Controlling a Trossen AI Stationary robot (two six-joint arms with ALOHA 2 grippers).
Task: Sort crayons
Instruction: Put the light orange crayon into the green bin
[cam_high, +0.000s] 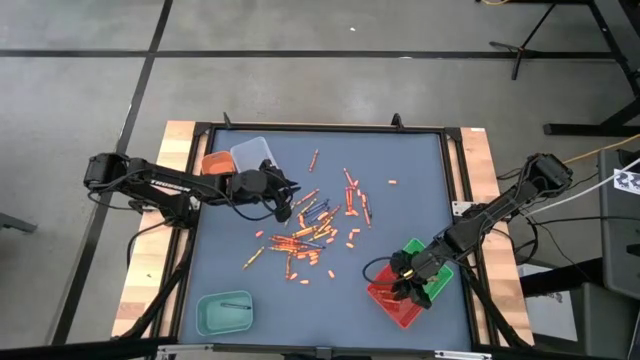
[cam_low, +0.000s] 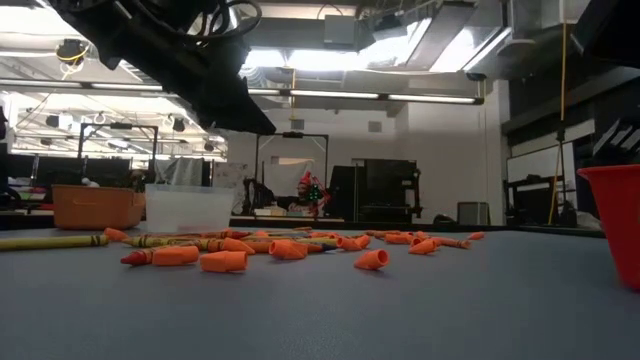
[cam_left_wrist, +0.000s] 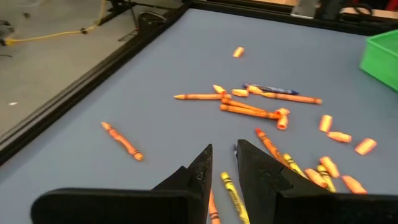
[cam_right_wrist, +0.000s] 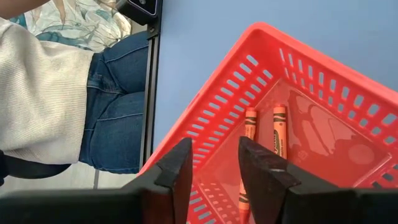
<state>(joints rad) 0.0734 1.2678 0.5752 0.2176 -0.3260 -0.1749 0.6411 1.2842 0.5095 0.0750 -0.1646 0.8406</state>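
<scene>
We see a glossy red plastic tray (cam_right_wrist: 323, 118) holding paper-wrapped crayons (cam_right_wrist: 278, 130), on a matt blue-grey mat (cam_high: 400, 160).

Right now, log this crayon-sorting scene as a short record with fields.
Loose crayons: scattered mid-mat, mostly orange
Left claw: high over the pile, fingers narrowly apart, a yellow crayon below the gap
Right claw: over the red tray, open, holding nothing
Red tray contents: at least two orange crayons
Green tray: beside the red one
Teal tray: near left corner
Orange tray and clear tray: far left
</scene>
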